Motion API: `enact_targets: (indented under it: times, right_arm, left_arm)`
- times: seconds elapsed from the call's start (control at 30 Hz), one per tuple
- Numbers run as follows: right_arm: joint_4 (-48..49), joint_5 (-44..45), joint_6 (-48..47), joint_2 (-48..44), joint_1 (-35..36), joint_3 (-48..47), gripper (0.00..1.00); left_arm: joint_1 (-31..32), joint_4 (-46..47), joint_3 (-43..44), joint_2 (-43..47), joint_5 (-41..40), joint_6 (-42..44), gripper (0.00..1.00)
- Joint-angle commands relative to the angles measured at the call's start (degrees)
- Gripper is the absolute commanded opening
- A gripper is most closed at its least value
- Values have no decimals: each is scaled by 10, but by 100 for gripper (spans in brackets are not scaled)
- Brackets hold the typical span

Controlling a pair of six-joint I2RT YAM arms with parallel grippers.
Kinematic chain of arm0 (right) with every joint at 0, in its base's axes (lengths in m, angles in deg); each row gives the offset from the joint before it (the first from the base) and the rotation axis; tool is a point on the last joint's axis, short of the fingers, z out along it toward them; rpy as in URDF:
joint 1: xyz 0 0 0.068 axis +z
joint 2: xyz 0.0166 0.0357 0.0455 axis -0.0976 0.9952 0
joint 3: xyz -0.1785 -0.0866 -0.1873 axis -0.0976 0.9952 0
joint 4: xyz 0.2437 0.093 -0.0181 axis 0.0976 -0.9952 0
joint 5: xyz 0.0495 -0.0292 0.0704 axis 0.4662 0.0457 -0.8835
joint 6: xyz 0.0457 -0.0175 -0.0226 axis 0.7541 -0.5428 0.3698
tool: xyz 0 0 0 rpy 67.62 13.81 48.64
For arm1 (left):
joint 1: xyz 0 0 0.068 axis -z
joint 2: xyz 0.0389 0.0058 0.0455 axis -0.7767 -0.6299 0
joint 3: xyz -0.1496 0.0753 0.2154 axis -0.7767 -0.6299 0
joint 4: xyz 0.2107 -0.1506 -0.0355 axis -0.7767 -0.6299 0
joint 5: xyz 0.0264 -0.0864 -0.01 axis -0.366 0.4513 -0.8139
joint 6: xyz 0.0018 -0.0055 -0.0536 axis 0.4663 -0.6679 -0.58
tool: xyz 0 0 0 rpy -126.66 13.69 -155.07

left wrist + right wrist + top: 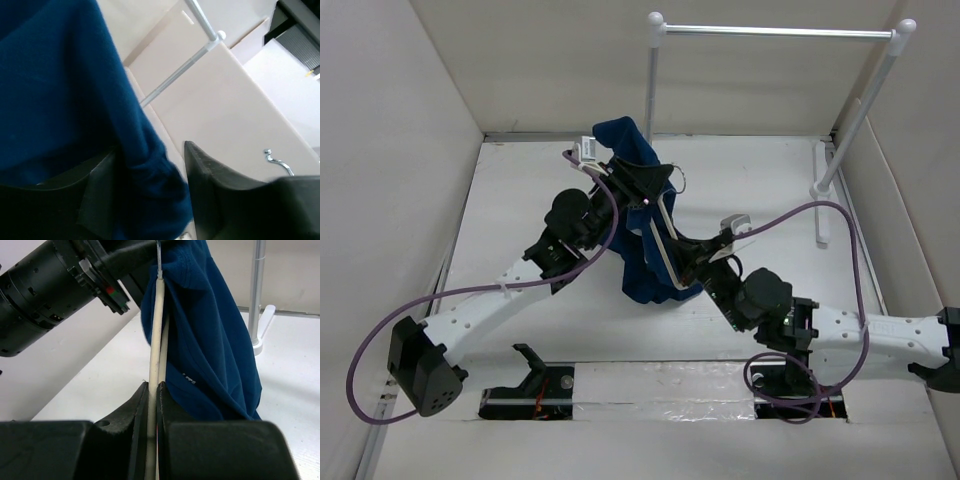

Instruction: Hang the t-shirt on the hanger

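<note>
The dark blue t-shirt [642, 272] hangs bunched in mid-air between the two arms, over the middle of the table. My left gripper [645, 185] is at its top. In the left wrist view the t-shirt [60, 90] lies over the left finger and fills most of the gap of the left gripper [150, 150]. The jaws stand apart, with a sliver of light beside the right finger [220, 200]. My right gripper [695, 262] is shut on the cream hanger [666, 240]. The right wrist view shows the hanger's bars [156, 340] clamped in the right gripper [152, 387], with the t-shirt [215, 340] draped on their right side.
A tall white rack with a silver bar [770, 32] stands at the back right; its foot [260, 335] shows behind the shirt. White walls enclose the table on the left, back and right. The left arm's wrist [50, 290] is close above the hanger.
</note>
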Motion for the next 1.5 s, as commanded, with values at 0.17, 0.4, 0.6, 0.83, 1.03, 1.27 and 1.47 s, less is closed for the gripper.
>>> enact_targets:
  times: [0.17,0.4,0.6,0.83,1.03,1.27,1.47]
  right_arm:
    - [95,-18,-23,61,9,-67,0]
    - [81,-20,28,52,14,-22,11]
    - [-16,-70,79,9,14,2,58]
    - [-27,-240,59,-23,-57,91,0]
    - [-49,-330,50,5,-132,122,46]
    - [-64,-326,11,75,-157,92,50]
    - [-83,-323,-11,151,-168,46,51]
  left_arm:
    - [-1,80,-40,15,13,-16,18]
    - [-32,78,-138,110,0,-17,0]
    - [-123,113,-229,195,88,-87,0]
    - [-136,103,-230,227,138,-108,0]
    - [-136,85,-238,253,135,-106,0]
    - [-136,85,-241,255,136,-111,0]
    - [-136,84,-239,254,139,-108,0]
